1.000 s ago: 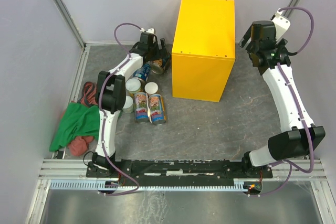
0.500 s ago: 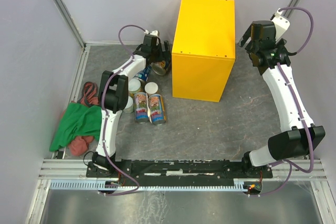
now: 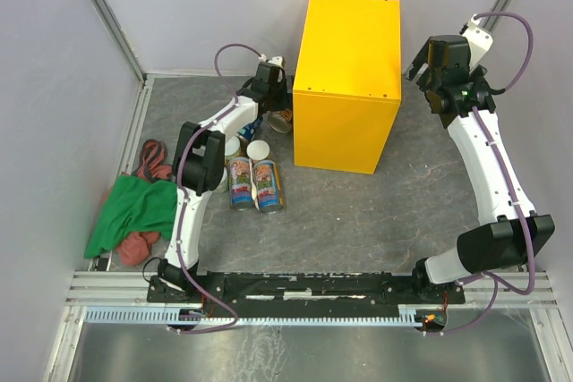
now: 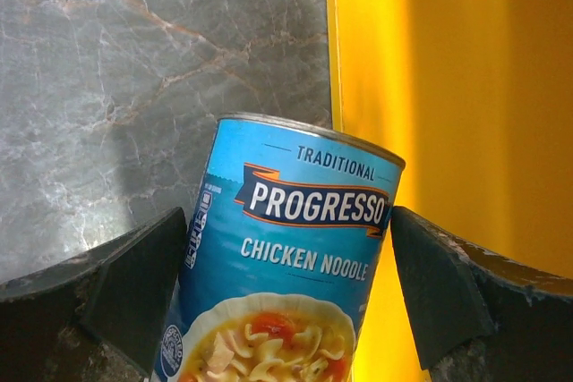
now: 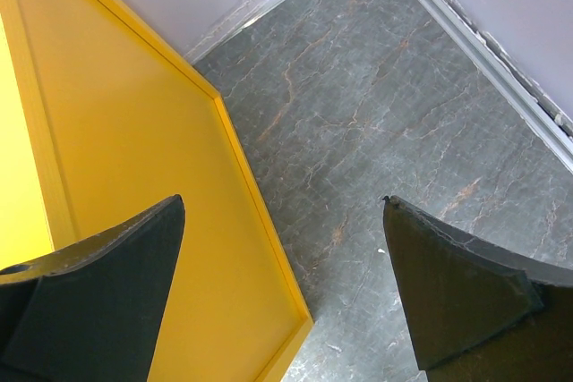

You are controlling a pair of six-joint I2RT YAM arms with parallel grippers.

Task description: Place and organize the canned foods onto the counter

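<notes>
A blue-labelled soup can (image 4: 286,257) lies between my left gripper's (image 4: 288,221) open fingers (image 4: 134,284), its sides close to both pads. From above, that can (image 3: 282,119) lies on the floor against the yellow counter (image 3: 349,69), under the left gripper (image 3: 273,96). Two tall slim cans (image 3: 254,183) lie side by side. Two small pale-lidded cans (image 3: 259,149) stand behind them. A second blue can (image 3: 252,125) is partly hidden by the arm. My right gripper (image 5: 283,199) is open and empty over the floor to the counter's (image 5: 134,176) right, also seen from above (image 3: 419,67).
A green cloth (image 3: 134,207) and red cloths (image 3: 154,158) lie by the left wall. Grey stone-patterned floor (image 3: 430,176) surrounds the counter. Walls close in the back and both sides, and a metal rail (image 3: 304,292) runs along the near edge.
My left gripper has moved right toward the counter, and the blue soup can between its fingers has shifted right with it. The right arm has not moved.
</notes>
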